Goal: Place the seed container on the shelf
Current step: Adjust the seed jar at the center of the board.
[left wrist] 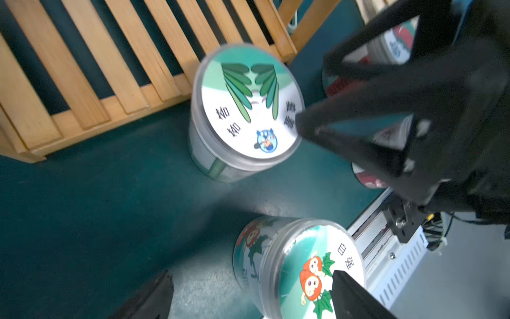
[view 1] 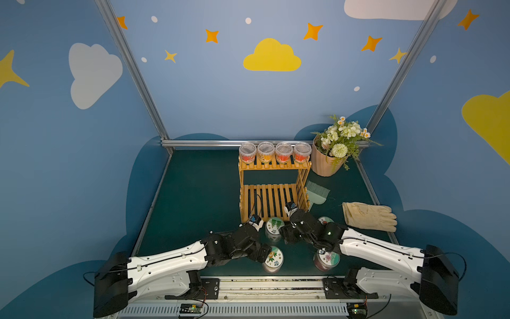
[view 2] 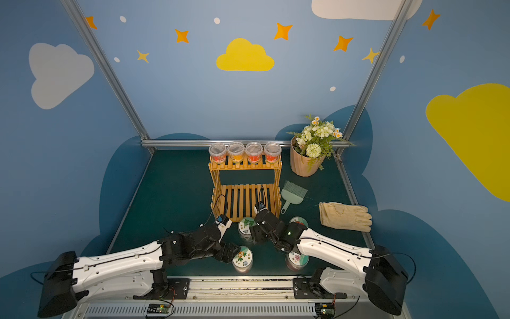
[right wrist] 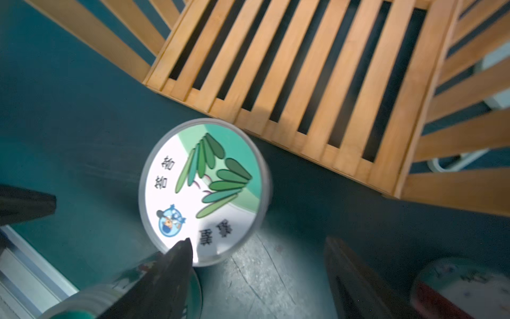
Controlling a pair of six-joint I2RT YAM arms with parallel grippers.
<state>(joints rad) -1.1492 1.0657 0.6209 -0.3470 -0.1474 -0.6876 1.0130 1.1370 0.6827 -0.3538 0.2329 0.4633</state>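
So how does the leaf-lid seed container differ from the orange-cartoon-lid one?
The leaf-lid seed container shows green leaves on its lid; the orange-cartoon-lid container shows orange figures. The leaf-lid one stands by the front edge of the shelf; the orange-cartoon-lid one nearer the front rail. Both are upright, round, lidded.

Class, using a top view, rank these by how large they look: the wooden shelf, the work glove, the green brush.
1. wooden shelf, largest
2. work glove
3. green brush, clearly smallest

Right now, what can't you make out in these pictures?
- Seed container beside the glove: both top views, right arm covers most.
- Leaf lid writing in the top views: too small.
- Contents of cups on the shelf: top views, too small.
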